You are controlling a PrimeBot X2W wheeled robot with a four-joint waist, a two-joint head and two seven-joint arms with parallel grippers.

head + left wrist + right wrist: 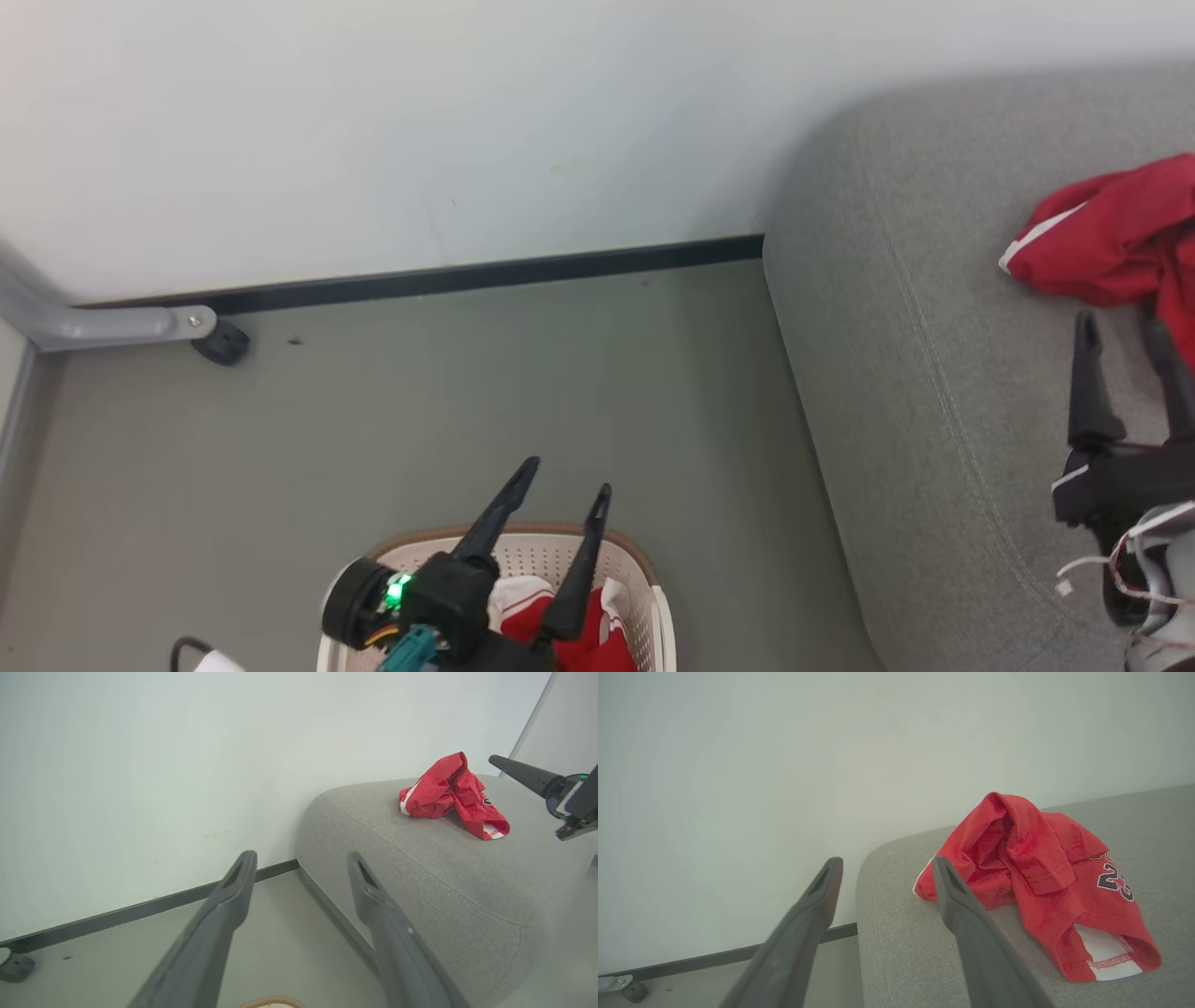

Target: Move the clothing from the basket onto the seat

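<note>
The cream basket [644, 583] with a brown rim sits on the floor at the bottom of the head view, red and white clothing [597, 635] lying inside it. My left gripper [568, 476] hovers open above the basket, nothing between its fingers. A crumpled red garment [1111, 238] with white trim and a dark number lies on the grey seat [934, 373], also seen as the red garment [1031, 877] on the seat [896, 952]. My right gripper [1125, 322] stands open over the seat just short of that garment, empty. From the left wrist, the red garment [451, 793] rests on the seat [420, 868].
A white wall with a dark baseboard [485, 273] runs behind the grey floor [523, 392]. A grey metal leg with a black caster [222, 342] stands at the far left. The seat's rounded corner lies right of the basket.
</note>
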